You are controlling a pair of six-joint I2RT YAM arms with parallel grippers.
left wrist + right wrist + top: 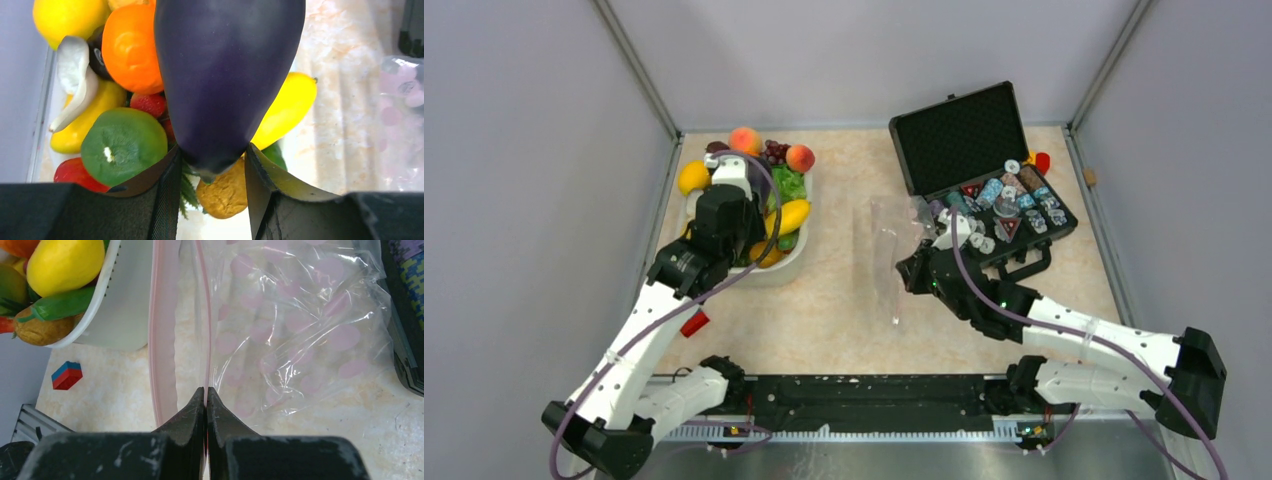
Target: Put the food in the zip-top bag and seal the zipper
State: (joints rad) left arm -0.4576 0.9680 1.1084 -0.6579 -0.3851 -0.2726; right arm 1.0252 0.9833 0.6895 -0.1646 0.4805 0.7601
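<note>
My left gripper [212,150] is shut on the dark purple eggplant [225,75] and holds it above the white basin [799,265] of toy food. It shows over the basin in the top view [730,190]. Under it lie a yellow mango-like fruit [287,107], an orange fruit [130,47] and a round green fruit. A peach [745,139] and lettuce [789,185] sit at the basin's far side. The clear zip-top bag [300,330] lies mid-table, its mouth towards the basin. My right gripper [206,390] is shut on the upper pink zipper strip [202,315], lifted off the lower strip [162,340].
An open black case [969,150] with chips and dice stands at the back right, close behind the bag. A small red block [694,323] lies on the table near the left arm. Grey walls close in the table on three sides.
</note>
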